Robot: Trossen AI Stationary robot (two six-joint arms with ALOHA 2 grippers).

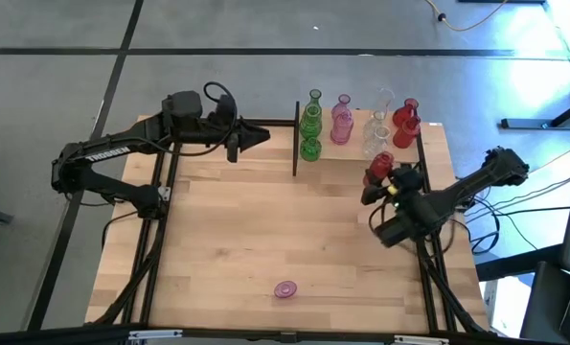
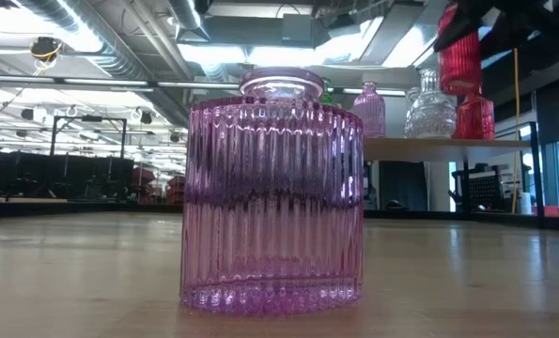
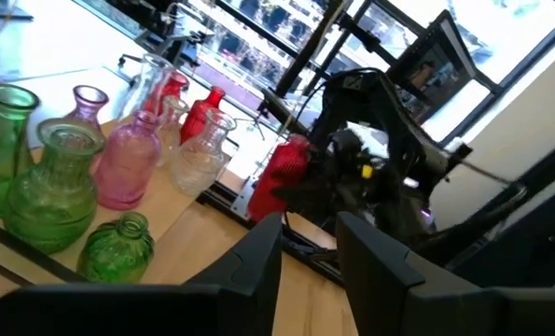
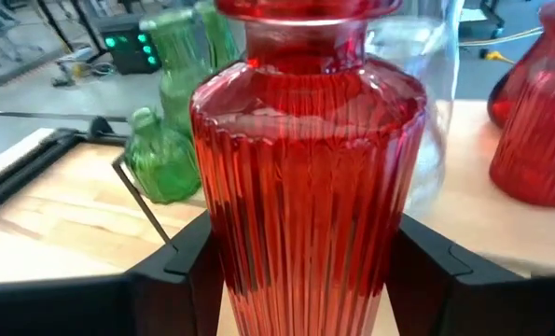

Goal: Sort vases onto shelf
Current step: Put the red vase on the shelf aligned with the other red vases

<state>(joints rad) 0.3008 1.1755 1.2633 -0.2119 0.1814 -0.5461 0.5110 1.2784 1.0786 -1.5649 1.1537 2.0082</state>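
Vases stand grouped on the shelf (image 1: 356,163) at the far right of the worktop (image 1: 265,240): green vases (image 1: 310,126) at the shelf's left end, pink vases (image 1: 341,120) next to them, clear vases (image 1: 376,132) further right, and red vases (image 1: 406,123) at the right end. The right gripper (image 1: 378,184) is closed on a ribbed red vase (image 4: 305,168), one finger on each side of its body, and holds it upright in the air just in front of the shelf's right end, near the other red ones; in the low view it hangs above shelf level. One ribbed pink vase (image 1: 285,289) stands alone on the bare worktop at the near edge, well apart from the shelf, and fills the low view close to the camera. The left gripper (image 1: 256,137) hovers at the far edge of the worktop, just left of the shelf's black end post (image 1: 295,139), pointing toward the green vases. Its fingers (image 3: 254,266) stand slightly apart and hold nothing.
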